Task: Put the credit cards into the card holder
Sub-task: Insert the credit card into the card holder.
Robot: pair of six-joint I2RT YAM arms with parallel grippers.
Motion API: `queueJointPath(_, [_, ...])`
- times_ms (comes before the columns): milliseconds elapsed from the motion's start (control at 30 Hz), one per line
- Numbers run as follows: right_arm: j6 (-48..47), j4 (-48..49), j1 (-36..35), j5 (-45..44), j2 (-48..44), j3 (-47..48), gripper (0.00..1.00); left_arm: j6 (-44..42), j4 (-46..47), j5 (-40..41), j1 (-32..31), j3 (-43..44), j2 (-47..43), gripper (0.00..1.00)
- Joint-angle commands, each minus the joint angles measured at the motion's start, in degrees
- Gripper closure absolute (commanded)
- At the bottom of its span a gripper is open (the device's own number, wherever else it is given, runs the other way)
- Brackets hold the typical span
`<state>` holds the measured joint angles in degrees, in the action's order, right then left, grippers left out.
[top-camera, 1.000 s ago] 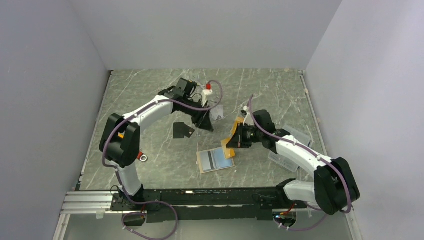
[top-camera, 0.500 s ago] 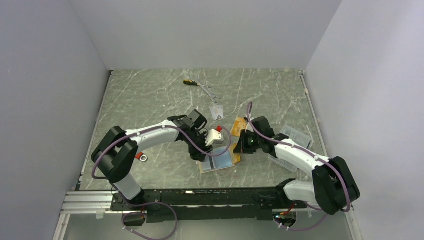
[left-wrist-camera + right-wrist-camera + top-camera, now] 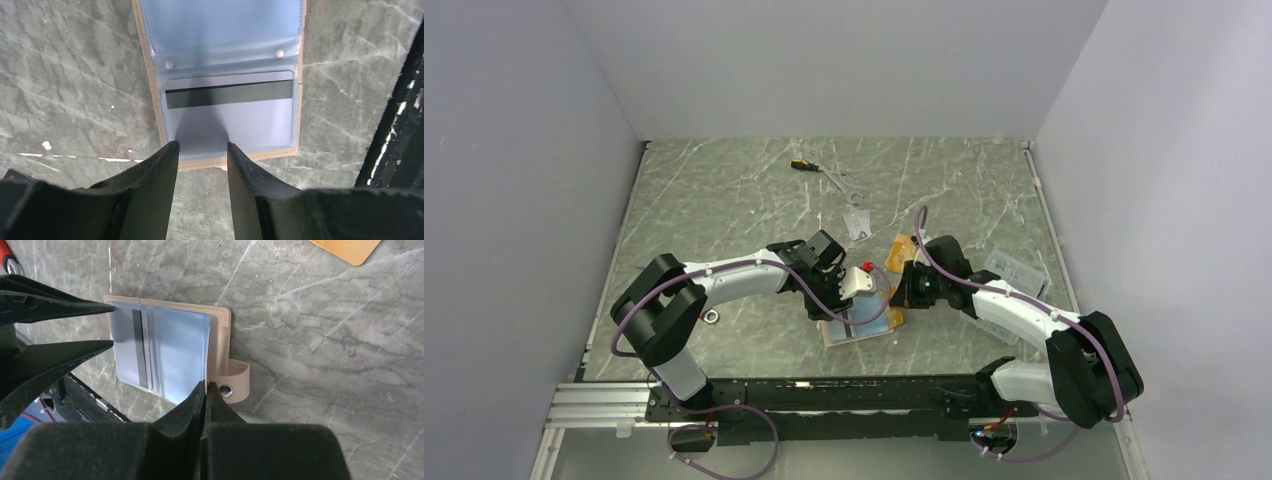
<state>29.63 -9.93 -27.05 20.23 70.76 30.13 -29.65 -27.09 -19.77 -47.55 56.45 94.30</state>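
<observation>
Since a moment ago the left gripper (image 3: 200, 147) has moved down from above the middle of the table to the card holder (image 3: 156, 107). That is why the wrench (image 3: 844, 186) and the screwdriver (image 3: 802, 163) now show at 12 o'clock. The card holder lies open and flat near the front middle of the table, at about 6 o'clock. The left gripper sits at its 10 o'clock corner with its two fingers spread apart and nothing between them. Just past them, a silver card (image 3: 235, 120) with a black stripe lies inside the see-through blue pocket. The right gripper (image 3: 205, 387) is at the holder's 2 o'clock corner, beside the snap tab (image 3: 235, 382). Its fingers are pressed together, but I cannot tell if they pinch the blue flap or only touch it. I think this card is almost home. To do it well, the right gripper should hold the holder still while the left one nudges the card straight in, not crooked, then lifts off gently. An orange card (image 3: 350, 246) waits at about 1 o'clock from the holder, cut off in the right wrist view. I cannot see the black card, and the left arm (image 3: 744, 272) may be hiding it.
</observation>
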Motion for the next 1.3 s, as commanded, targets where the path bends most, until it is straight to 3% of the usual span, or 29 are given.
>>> queueJointPath(0, [0.13, 1.83, -0.3, 1.69, -0.61, -0.3, 1.0, -1.38, 1.19, 2.38, -0.31, 0.07, 0.92, 0.55])
queueJointPath(267, [-2.06, -5.17, -0.37, -2.3, -5.12, 3.69, 1.0, -2.23, 0.99, 3.71, -0.44, -0.65, 0.97, 0.58])
queueJointPath(1267, [2.31, 6.48, -0.41, 2.26, 3.8, -1.83, 1.0, -3.02, 0.81, 5.09, -1.75, -0.44, 0.91, 0.62])
